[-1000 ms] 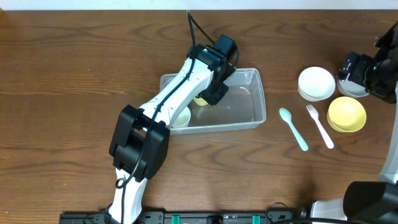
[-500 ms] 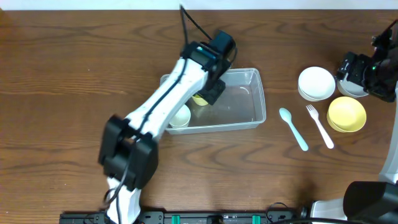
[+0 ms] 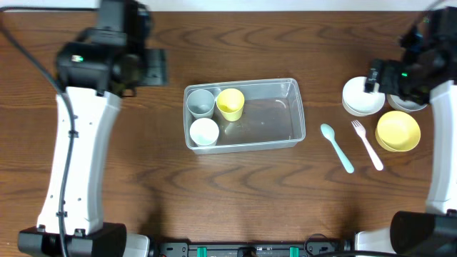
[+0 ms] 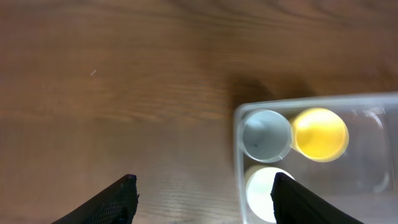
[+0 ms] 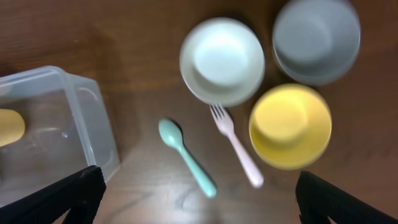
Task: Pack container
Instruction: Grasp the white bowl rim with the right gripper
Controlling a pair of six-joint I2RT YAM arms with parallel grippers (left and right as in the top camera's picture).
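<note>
- Container (image 3: 278, 123) sits centrally on the table (image 3: 214, 200), three cups (image 3: 230, 103) standing in its left end.
- Left gripper (image 4: 202, 199) hangs spread wide, empty, beside that end.
- Right gripper (image 5: 205, 198), spread too, hovers near the white bowl.

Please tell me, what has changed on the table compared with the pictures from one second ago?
The left gripper has pulled back out of the container to the table's far left. It is open, and the yellow cup now stands free inside, beside the grey cup and white cup. The right gripper, open, shifted slightly left towards the white bowl. The container, spoon and fork stayed put.
</note>
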